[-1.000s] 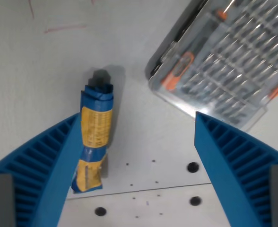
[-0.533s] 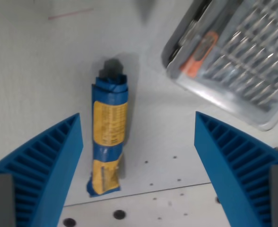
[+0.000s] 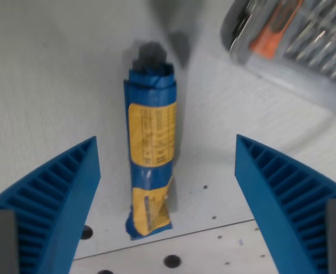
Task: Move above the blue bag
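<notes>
The blue bag [image 3: 151, 151] is a rolled blue pack with a yellow label, lying lengthwise on the white table, its dark end pointing up in the wrist view. My gripper [image 3: 168, 200] is open and empty above it. The two blue ribbed fingers [image 3: 48, 200] stand wide apart at the lower left and lower right of the view. The bag lies between them, nearer the left finger, and touches neither.
A clear plastic case [image 3: 296, 48] of screwdriver bits with orange parts lies at the wrist view's upper right. The white table [image 3: 48, 80] has small dark holes near the bottom edge of the view.
The camera has moved: the whole scene has shifted right and grown larger. The bag now sits nearer the middle between the fingers, and the case has slid toward the upper right corner.
</notes>
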`<action>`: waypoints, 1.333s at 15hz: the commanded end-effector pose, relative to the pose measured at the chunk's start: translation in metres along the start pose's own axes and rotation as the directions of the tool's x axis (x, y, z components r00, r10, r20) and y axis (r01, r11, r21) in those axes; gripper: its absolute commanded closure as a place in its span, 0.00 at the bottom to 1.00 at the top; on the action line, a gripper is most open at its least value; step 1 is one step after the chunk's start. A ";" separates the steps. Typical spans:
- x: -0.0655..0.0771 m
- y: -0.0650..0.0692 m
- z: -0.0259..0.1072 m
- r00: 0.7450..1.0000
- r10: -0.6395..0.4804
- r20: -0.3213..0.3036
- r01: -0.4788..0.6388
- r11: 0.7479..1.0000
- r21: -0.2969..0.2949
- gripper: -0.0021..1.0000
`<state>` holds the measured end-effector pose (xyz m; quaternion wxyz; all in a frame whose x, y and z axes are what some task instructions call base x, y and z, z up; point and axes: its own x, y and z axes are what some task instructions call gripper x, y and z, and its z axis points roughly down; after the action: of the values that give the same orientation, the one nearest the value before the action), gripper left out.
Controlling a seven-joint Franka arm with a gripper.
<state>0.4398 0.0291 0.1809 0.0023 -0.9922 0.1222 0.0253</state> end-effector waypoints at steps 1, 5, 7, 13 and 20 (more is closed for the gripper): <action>-0.013 -0.006 0.009 0.988 0.123 -0.095 -0.119 0.992 0.047 0.00; -0.023 -0.011 0.023 0.986 0.142 -0.086 -0.137 0.989 0.054 0.00; -0.027 -0.014 0.029 0.987 0.141 -0.081 -0.137 0.989 0.053 0.00; -0.036 -0.017 0.041 0.987 0.137 -0.079 -0.133 0.990 0.052 0.00; -0.041 -0.018 0.044 0.989 0.122 -0.083 -0.118 0.992 0.053 0.00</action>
<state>0.4082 0.0527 0.1406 0.0016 -0.9860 0.1650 0.0257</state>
